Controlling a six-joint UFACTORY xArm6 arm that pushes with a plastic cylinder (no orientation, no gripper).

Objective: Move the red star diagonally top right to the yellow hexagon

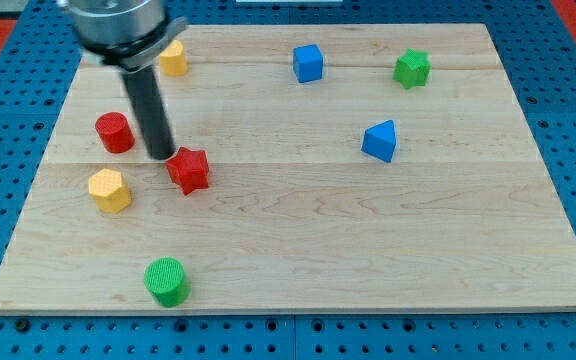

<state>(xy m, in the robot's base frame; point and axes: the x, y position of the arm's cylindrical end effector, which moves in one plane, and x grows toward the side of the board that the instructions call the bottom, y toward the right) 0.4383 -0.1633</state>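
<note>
The red star (189, 170) lies on the wooden board at the view's left of centre. The yellow hexagon (109, 190) lies to its lower left, near the board's left edge. My tip (161, 157) stands at the red star's upper left, touching or nearly touching it. The dark rod rises from there toward the view's top left.
A red cylinder (115, 132) lies left of the rod. A yellow block (173, 58) sits at the top left, partly behind the arm. A blue cube (308, 63), green star (412, 68), blue triangular block (380, 141) and green cylinder (166, 281) are elsewhere on the board (368, 250).
</note>
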